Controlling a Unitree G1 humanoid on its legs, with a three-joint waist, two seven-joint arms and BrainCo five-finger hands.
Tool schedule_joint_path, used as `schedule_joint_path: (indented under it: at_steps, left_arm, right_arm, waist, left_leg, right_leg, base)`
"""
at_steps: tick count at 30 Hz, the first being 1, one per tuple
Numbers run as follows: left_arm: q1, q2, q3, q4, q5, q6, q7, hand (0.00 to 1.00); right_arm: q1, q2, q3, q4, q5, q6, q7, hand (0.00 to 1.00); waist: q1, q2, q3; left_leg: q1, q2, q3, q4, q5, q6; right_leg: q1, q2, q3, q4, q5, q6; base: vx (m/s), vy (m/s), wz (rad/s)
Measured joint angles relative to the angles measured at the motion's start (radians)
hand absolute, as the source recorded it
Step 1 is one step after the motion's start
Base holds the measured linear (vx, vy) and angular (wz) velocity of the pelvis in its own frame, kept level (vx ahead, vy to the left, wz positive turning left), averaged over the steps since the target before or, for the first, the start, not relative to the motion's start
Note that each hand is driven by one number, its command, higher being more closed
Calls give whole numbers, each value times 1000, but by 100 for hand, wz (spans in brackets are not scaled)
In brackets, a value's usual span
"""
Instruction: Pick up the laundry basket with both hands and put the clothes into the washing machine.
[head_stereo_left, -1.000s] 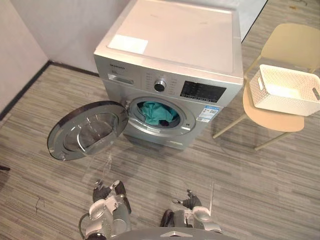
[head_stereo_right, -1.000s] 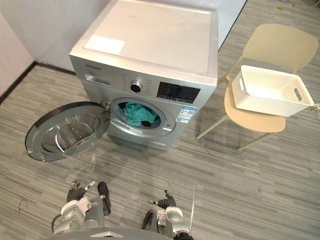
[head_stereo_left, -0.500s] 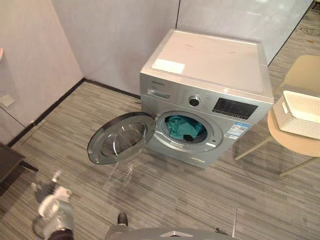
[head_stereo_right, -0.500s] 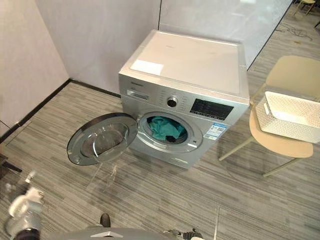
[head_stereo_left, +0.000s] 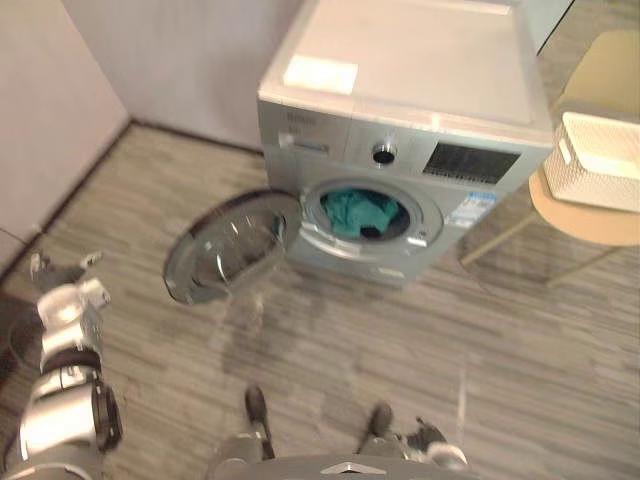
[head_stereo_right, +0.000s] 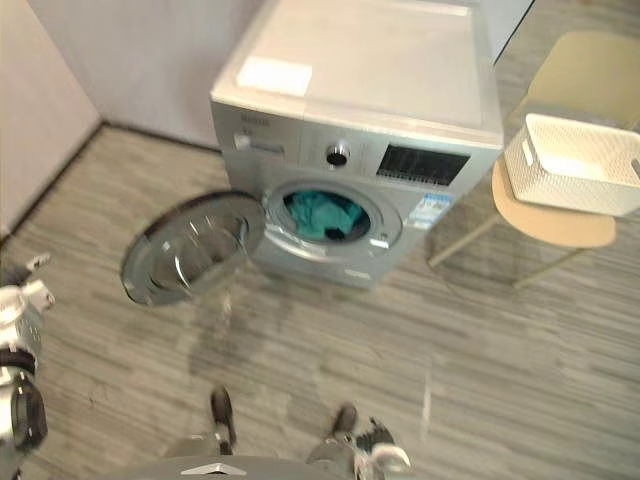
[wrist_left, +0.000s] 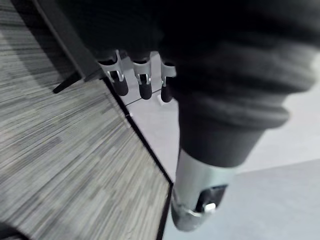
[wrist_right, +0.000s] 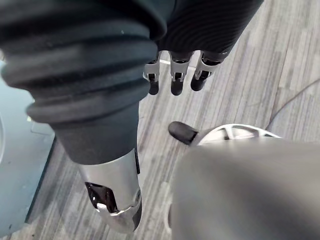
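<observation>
On my feed I see a floor (head_stereo_left: 400, 340) of grey, streaky planks running across the whole room. A pale grey back wall (head_stereo_left: 190, 60) meets a lighter side wall (head_stereo_left: 45, 120) on the left, and a dark baseboard (head_stereo_left: 195, 137) runs along their foot. At the right stands a beige chair (head_stereo_left: 590, 228) with a round seat and thin, splayed legs. The light is soft and even.

The washing machine (head_stereo_left: 400, 110) stands in the upper middle of the frame, with the wall (head_stereo_left: 170, 60) behind it. Its door (head_stereo_left: 225, 250) hangs open to its left, over the floor (head_stereo_left: 400, 340). Clothes (head_stereo_left: 360, 212) lie inside the machine. At the right edge, the laundry basket (head_stereo_right: 575, 165) sits on a chair (head_stereo_right: 555, 228) beside the machine.
</observation>
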Motion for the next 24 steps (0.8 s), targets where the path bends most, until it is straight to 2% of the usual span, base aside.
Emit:
schedule_joint_path:
  at_steps: [3,9,11,12,17,21,24]
  left_arm:
    - [-106,0,-17,63,-13,21,-31,0]
    - [-304,-16,-35,95,-152,26,-38,0]
    - [-330,-58,-35,94,-160,23,-30,0]
    - [-340,-63,-40,89,-169,1,-15,0]
    - [-347,-135,-81,55,-240,-43,30,0]
    - [-306,-204,-129,50,-349,-51,31,0]
    - [-238,-308,-200,49,-419,-52,38,0]
  right_arm:
    - [-5,18,14,-28,11,-18,-1,0]
    - [9,35,35,-64,11,-20,-1,0]
    - [35,42,34,-102,11,-23,-2,0]
    - [41,44,35,-116,11,-24,-2,0]
    - [80,49,69,-176,6,-23,-4,0]
    - [81,83,150,-217,-10,-16,-5,0]
    - [47,114,192,-246,-10,-13,-15,0]
  waist:
    - [-11,-29,35]
    - [-2,-63,68]
    - [6,-65,69]
    - [12,-68,75]
    - [42,-71,76]
    - [51,-75,77]
    - [58,-76,76]
  left_leg:
    - [-38,10,5,0,9,4]
    - [-133,42,26,-1,28,-1]
    - [-149,52,26,-6,23,-10]
    - [-154,61,28,-7,22,-9]
    - [-186,95,45,-7,36,-18]
    - [-194,101,58,-7,50,-19]
    - [-184,97,69,-6,56,-11]
  right_leg:
    - [-45,6,18,0,10,-8]
    - [-154,29,36,0,36,-31]
    - [-169,37,36,0,36,-31]
    - [-176,45,36,0,36,-31]
    - [-200,71,15,0,33,-36]
    - [-205,72,10,0,33,-36]
    - [-199,67,13,0,35,-36]
  base:
    - [-1,-30,-7]
    - [-25,-12,-9]
    - [-34,2,-9]
    - [-34,-12,-8]
    - [-17,-10,3]
    - [-5,7,5]
    - [19,34,-4]
